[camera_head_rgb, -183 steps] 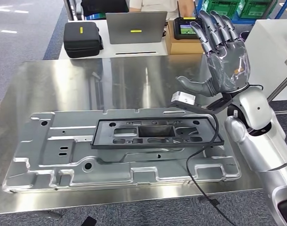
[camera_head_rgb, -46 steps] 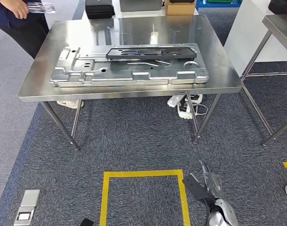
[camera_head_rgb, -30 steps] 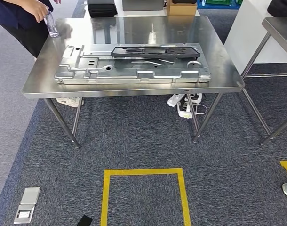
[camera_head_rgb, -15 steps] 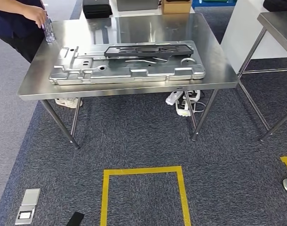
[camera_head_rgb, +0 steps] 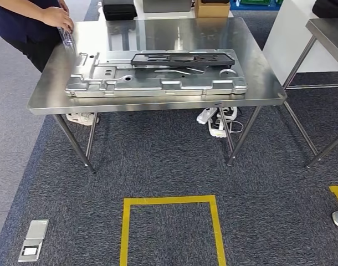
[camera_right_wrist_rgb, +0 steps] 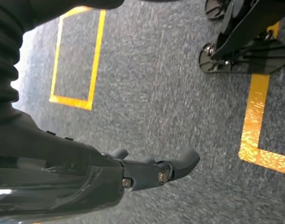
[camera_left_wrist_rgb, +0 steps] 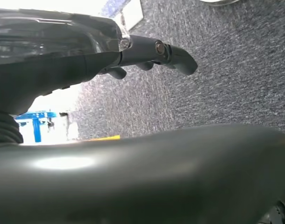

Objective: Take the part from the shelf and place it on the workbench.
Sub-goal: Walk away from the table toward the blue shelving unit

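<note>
The black, flat, rectangular plastic frame part [camera_head_rgb: 182,59] already lies on the large stamped grey metal panel [camera_head_rgb: 154,82] atop the brushed stainless-steel workbench [camera_head_rgb: 259,83], so the placing looks done. The sound course is to stand clear of that bench while a person's hand [camera_head_rgb: 59,18] works a clear bottle [camera_head_rgb: 69,40] at its far-left corner. Both the left hand [camera_left_wrist_rgb: 148,56] and right hand [camera_right_wrist_rgb: 148,170] hang over speckled grey carpet, fingers loosely extended and holding nothing
</note>
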### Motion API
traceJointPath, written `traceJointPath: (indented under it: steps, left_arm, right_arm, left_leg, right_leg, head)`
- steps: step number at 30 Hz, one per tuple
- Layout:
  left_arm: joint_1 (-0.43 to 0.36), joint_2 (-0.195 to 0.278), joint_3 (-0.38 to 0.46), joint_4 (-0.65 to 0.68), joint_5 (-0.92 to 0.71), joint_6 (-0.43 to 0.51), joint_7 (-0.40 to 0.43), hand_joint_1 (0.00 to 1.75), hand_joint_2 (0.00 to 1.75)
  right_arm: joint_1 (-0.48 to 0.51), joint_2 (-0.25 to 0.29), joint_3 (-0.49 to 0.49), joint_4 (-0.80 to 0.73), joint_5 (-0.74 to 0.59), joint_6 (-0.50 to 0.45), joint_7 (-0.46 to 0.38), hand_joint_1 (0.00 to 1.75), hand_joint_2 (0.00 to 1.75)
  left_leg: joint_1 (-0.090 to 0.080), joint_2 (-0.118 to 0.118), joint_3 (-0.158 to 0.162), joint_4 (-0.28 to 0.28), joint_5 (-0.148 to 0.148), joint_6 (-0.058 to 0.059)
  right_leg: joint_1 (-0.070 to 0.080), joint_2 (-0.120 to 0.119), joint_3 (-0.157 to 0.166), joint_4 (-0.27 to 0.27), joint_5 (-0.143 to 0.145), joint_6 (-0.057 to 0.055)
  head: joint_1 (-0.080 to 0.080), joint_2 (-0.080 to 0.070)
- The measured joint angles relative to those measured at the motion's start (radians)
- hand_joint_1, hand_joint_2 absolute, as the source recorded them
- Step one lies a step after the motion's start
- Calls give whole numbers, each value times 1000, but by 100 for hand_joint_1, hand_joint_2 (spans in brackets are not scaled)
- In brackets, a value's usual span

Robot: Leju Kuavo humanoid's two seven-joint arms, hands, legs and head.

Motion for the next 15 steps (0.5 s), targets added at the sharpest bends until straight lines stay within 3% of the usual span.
traceJointPath:
  steps: [1, 3, 11, 15]
  left_arm:
    - [3, 5, -18, -1, 27, -7, -5, 0, 0]
    - [6, 15, -50, -3, 78, -20, -15, 0, 0]
    - [39, 51, -183, -31, 307, -82, -53, 0, 0]
    - [56, 72, -248, -53, 424, -114, -72, 0, 0]
  right_arm:
    - [5, -3, 3, -3, -16, 3, -4, 0, 0]
    - [19, -7, 9, -7, -45, 6, -12, 0, 0]
    - [69, -19, 23, -30, -170, 26, -49, 0, 0]
    - [91, -24, 37, -41, -237, 37, -69, 0, 175]
  left_leg:
    - [0, 0, 1, -2, 1, 1]
    - [-2, -2, 3, -2, -2, -1]
    - [-7, 1, 4, 0, -4, 5]
    - [-6, 1, 4, 0, -4, 5]
  right_leg:
    - [0, 2, 2, -2, -1, -6]
    - [0, 3, 6, -9, 3, -18]
    - [-3, 7, 9, -15, 8, 2]
    - [-3, 7, 8, -15, 7, 5]
  head:
    - [0, 0]
    - [1, 0]
    - [1, 0]
    - [1, 0]
